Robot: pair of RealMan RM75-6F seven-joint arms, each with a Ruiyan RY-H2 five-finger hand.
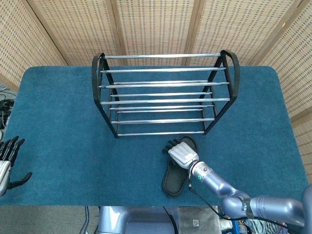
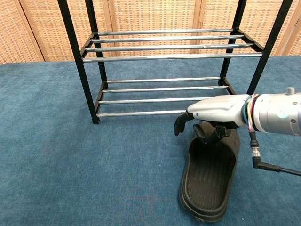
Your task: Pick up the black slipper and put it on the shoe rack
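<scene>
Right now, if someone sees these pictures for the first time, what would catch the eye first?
Probably the right hand, white-backed with dark fingers, poised over the strap end of the black slipper on the blue carpet. Just behind stands the shoe rack, its chrome bars bare.

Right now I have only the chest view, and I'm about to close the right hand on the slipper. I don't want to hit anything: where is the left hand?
Observer: The left hand is at the far left edge of the blue table, near its front corner. Its fingers are apart and it holds nothing. It is far from the black slipper.
Operator: How much table is left behind the slipper's heel?
Observer: Little. From the head view the heel lies close to the table's near edge, and the toe points toward the shoe rack.
</scene>
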